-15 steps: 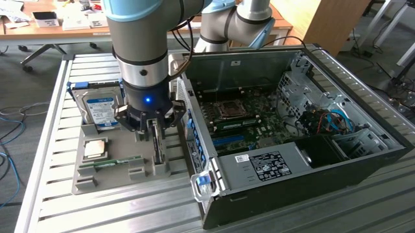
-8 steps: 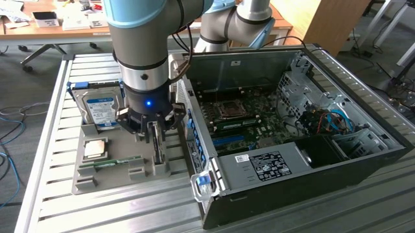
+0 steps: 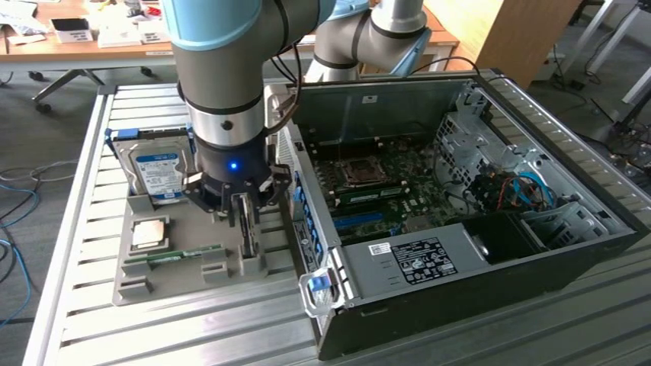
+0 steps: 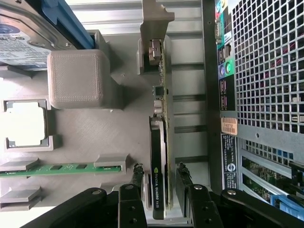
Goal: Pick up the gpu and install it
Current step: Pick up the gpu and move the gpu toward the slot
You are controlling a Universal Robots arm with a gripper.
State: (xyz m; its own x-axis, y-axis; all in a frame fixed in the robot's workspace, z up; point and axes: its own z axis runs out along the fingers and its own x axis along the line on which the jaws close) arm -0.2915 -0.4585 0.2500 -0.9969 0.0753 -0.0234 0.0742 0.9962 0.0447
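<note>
The graphics card (image 4: pixel 159 142) stands on edge in a slot of the gray tray (image 3: pixel 194 278), at the exterior view's left of the computer case (image 3: pixel 569 252), leaving its faces reachable. The gripper (image 4: pixel 160 173) straddles it, jaws apart, not yet clamped.

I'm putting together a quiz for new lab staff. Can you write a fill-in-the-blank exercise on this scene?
1. The open gripper straddles the ___, which stands on edge in the gray tray.
2. The hard drive has a label that is white and ___.
3. The RAM stick lying in the tray has a board coloured ___.

Missing words: gpu; blue; green.
</note>
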